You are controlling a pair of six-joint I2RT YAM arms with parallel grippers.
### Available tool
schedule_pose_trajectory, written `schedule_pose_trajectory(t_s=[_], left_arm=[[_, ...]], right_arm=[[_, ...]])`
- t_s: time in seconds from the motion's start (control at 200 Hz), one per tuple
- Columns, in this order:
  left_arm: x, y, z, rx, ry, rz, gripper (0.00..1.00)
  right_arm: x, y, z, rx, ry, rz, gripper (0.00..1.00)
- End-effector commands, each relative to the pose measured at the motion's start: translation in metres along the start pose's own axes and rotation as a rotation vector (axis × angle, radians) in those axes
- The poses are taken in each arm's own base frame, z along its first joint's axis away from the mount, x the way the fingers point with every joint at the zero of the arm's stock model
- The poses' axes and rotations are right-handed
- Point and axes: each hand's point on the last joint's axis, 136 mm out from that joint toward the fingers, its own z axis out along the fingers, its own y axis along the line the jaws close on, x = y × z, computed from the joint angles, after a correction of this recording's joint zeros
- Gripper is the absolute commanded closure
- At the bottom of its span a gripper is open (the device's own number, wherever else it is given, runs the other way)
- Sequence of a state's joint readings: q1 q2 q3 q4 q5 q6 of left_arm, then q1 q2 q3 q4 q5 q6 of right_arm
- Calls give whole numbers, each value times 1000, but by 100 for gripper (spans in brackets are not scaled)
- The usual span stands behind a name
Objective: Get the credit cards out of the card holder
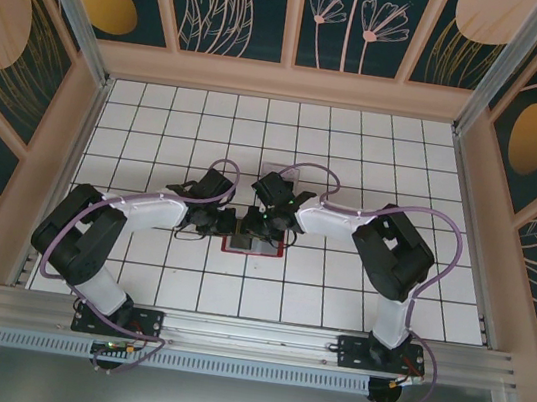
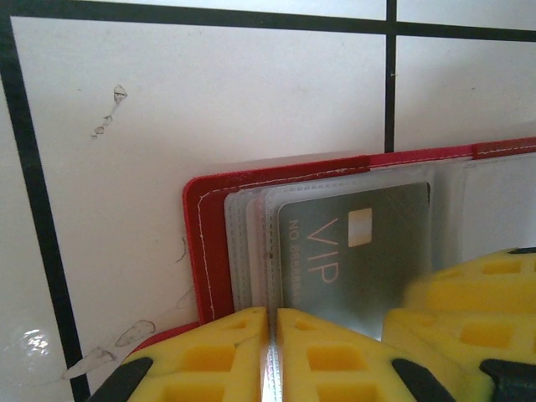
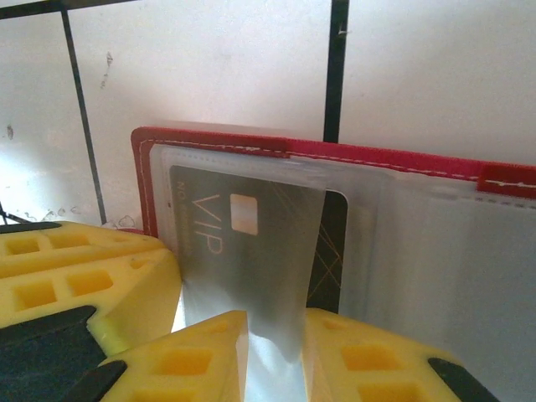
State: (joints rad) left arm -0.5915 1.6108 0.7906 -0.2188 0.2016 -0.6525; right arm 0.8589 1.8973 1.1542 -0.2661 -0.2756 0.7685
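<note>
One red card holder [image 1: 253,249] lies open in the middle of the white tiled table [image 1: 378,147], between the two arms; both grippers are down on it. One card shows in its clear sleeves [image 3: 435,251]: one dark card [image 3: 243,251] marked VIP, looking grey through the sleeve over it, peeking out at its right edge. The left gripper [image 2: 270,356] is closed to a thin slit on the near edge of a sleeve; the right gripper [image 3: 274,356] has its jaws a little apart with a sleeve leaf between them; whether it pinches that leaf I cannot tell.
</note>
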Motion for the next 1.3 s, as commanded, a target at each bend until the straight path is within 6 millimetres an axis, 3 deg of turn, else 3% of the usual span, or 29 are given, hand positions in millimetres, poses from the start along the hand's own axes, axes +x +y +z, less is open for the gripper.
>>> schedule_pose_trajectory(t_s=[0.0,0.435,0.756,1.296], left_arm=[[13,9,4,-34,40,-13,84],[14,14,5,-65,50,-12,83],[18,28,9,-140,74,-3,84],[23,32,12,-173,100,4,86]], right_arm=[[4,-26,4,116,8,19,75],[-2,-24,-6,139,-18,7,75],[-10,2,-24,-13,-49,8,75],[-5,-20,-21,-65,-27,4,78]])
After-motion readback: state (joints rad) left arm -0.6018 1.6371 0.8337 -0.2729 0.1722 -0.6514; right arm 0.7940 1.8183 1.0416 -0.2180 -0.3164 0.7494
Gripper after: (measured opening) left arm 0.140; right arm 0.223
